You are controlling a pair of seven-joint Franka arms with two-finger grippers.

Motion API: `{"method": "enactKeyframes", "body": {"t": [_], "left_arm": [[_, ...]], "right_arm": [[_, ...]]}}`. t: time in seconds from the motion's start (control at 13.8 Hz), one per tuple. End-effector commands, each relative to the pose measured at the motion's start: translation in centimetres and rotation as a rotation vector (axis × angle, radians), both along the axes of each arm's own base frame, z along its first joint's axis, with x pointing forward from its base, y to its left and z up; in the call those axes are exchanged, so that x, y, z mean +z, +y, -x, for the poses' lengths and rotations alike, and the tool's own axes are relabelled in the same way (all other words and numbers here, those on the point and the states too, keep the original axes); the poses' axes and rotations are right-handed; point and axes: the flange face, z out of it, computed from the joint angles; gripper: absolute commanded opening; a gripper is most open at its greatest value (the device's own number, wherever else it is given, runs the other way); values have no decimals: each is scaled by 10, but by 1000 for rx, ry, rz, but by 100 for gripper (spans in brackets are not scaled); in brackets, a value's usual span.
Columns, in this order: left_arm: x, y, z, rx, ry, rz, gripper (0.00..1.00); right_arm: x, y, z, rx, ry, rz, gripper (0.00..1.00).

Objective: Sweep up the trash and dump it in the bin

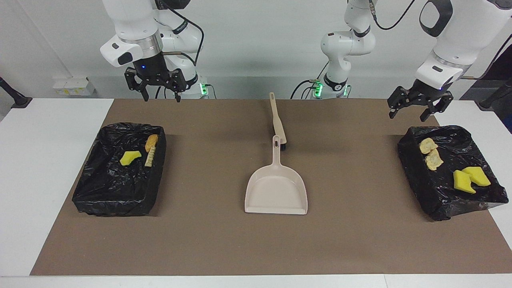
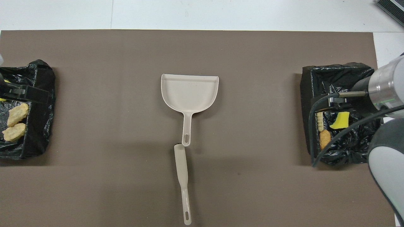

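Trash scraps, yellow sponge and golden-brown chunks (image 1: 138, 153), in black-lined bin (image 1: 92, 188) under raised right gripper (image 1: 158, 94), jaws apart, empty. Beige plastic dustpan (image 1: 276, 190), beige brush (image 1: 277, 122) lengthwise mid-mat. More scraps (image 1: 452, 168) in second black-lined bin (image 1: 444, 208), below left gripper (image 1: 416, 111), also apart, empty.

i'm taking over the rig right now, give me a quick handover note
Left gripper: open, empty, raised over its bin.
Right gripper: open, empty, raised above its bin.
Trash: four scraps in the bin at the left arm's end, three scraps in the bin at the right arm's end. None shows on the mat.
Dustpan lies empty mid-mat; the brush lies nearer the robots, its head at the dustpan's handle.
Done: sweeping and dumping, by the look of it. Left: seemingly nothing but parking the arms.
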Motion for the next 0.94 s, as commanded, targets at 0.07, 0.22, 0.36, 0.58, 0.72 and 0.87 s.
{"method": "enactKeyframes", "body": {"t": [0.07, 0.22, 0.36, 0.58, 0.72, 0.87], "left_arm": [[-1, 2, 15, -12, -4, -17, 100], [-3, 4, 20, -11, 32, -18, 100], [-1, 3, 21, -11, 57, -19, 100], [1, 3, 20, -13, 58, -18, 100], [3, 2, 21, 2, 62, -7, 100], [10, 2, 23, 5, 72, 6, 100]], "right_arm": [[3, -1, -1, -19, -17, -14, 100], [2, -2, -2, -20, -15, -16, 100], [2, -4, -2, -25, -14, -16, 100], [2, -5, -2, -28, -12, -17, 100], [2, -5, -2, -27, -12, -15, 100], [2, -5, -2, -28, -12, -17, 100]]}}
